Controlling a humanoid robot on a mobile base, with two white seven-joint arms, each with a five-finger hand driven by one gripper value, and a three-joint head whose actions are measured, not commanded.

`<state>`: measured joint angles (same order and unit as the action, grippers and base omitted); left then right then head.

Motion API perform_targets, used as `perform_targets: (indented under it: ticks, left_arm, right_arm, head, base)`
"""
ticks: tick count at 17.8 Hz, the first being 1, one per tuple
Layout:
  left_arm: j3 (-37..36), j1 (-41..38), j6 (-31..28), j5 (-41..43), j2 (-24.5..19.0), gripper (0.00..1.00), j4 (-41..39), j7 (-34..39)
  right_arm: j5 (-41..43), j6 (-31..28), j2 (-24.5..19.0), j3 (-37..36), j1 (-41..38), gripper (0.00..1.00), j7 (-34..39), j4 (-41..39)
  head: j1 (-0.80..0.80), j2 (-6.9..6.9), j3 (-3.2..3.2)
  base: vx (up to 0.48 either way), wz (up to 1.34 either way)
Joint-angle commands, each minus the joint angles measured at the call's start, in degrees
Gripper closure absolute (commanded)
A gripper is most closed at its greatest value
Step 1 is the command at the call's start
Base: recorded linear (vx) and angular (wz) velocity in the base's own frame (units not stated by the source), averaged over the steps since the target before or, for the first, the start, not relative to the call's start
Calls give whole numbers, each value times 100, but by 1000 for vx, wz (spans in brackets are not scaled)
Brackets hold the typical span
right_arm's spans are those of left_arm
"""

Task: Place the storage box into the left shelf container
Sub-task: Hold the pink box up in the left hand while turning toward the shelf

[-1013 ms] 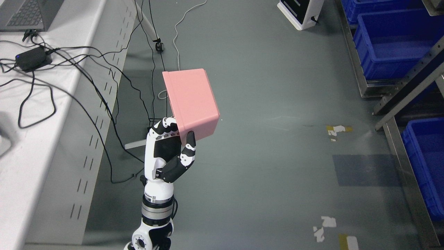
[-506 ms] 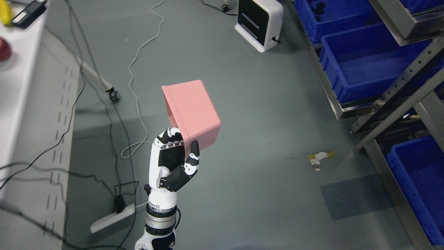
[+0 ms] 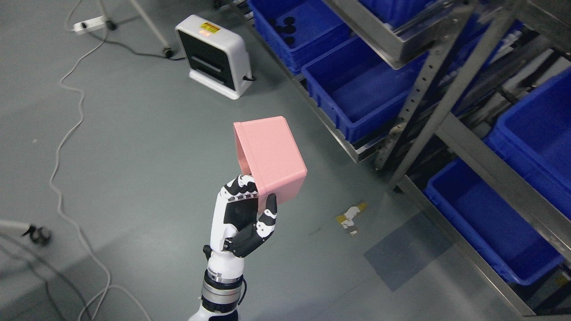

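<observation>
A pink storage box [image 3: 273, 156] is held up over the grey floor, tilted with its open side facing up and to the left. My left hand [image 3: 256, 192] is shut on the box's lower edge, thumb on the outer wall and fingers curled on the rim. Its arm rises from the bottom edge, left of the middle. To the right stands a metal shelf [image 3: 450, 76] holding blue containers: one [image 3: 357, 84] nearest the box, another [image 3: 290, 22] behind it, and a lower one [image 3: 486, 223] at the right. My right hand does not show.
A white and black boxy device [image 3: 214, 55] stands on the floor at the upper left. A pale cable [image 3: 67, 133] snakes down the left side. Torn tape [image 3: 351, 217] marks the floor near the shelf's leg.
The whole picture has swung: the camera turned right, the white table left the view and the shelf with blue containers now fills more of it. My left hand still holds the pink box the same way.
</observation>
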<state>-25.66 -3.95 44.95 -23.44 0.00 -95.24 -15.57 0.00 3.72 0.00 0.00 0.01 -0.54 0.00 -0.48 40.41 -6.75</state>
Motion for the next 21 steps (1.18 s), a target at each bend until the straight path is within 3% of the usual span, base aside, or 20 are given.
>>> perform_targets:
  ticks: [1,6,10,21]
  left_arm:
    - [-615,-132,5,33,-100,95,295,-34]
    - [-993,-326,5,147,-100,95,858,-745]
    - [-880,-326,5,147,-100,95,876,-702]
    - [1070,175,5,112,-100,95,1008,-711]
  right_arm:
    - [9,-2,100,-17,34,0,-25,-100]
    - [9,-2,100,-17,34,0,-25,-100]
    - [9,-2,100,-17,34,0,-17,-100]
    - [9,-2,100,-17,34,0,-17,-100]
  head:
    - [0,0,0]
    - [0,0,0]
    - [0,0,0]
    - [0,-1,0]
  base:
    - [283,-806]
    - [233,-1178]
    - [171,-1237]
    - [130,-644]
